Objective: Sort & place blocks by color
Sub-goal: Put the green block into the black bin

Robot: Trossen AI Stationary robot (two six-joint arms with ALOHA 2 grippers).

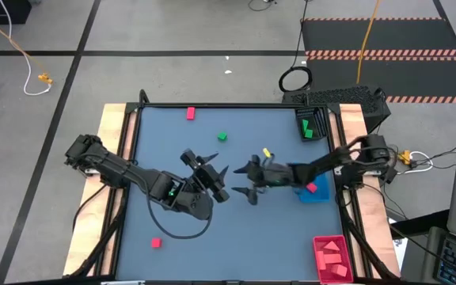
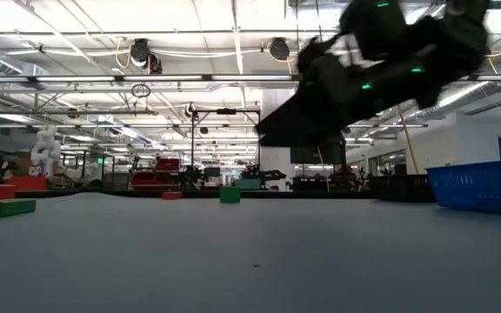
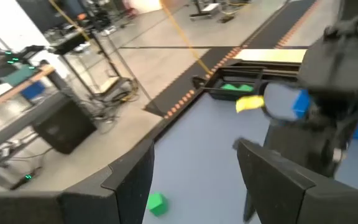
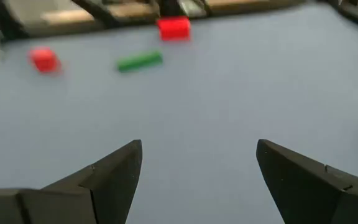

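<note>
Both grippers hover open near the table's middle and face each other, touching nothing: my left gripper (image 1: 222, 180) (image 3: 194, 180) and my right gripper (image 1: 240, 180) (image 4: 197, 155). Loose blocks lie flat on the blue-grey mat: a green cube (image 1: 222, 136) (image 3: 156, 203) (image 2: 230, 195), a red block (image 1: 190, 113) near the far edge and a red block (image 1: 156, 243) near the near edge. A pink block (image 1: 311, 188) sits on the blue tray (image 1: 320, 195). The right wrist view shows a green bar (image 4: 140, 61) and red blocks (image 4: 173, 28) (image 4: 43, 59).
A black tray (image 1: 311, 124) with green pieces sits at the far right corner. A red tray (image 1: 332, 257) with red pieces sits at the near right corner. A raised dark frame (image 1: 236, 105) edges the mat. In the low view a blue basket wall (image 2: 485, 187) stands at the right.
</note>
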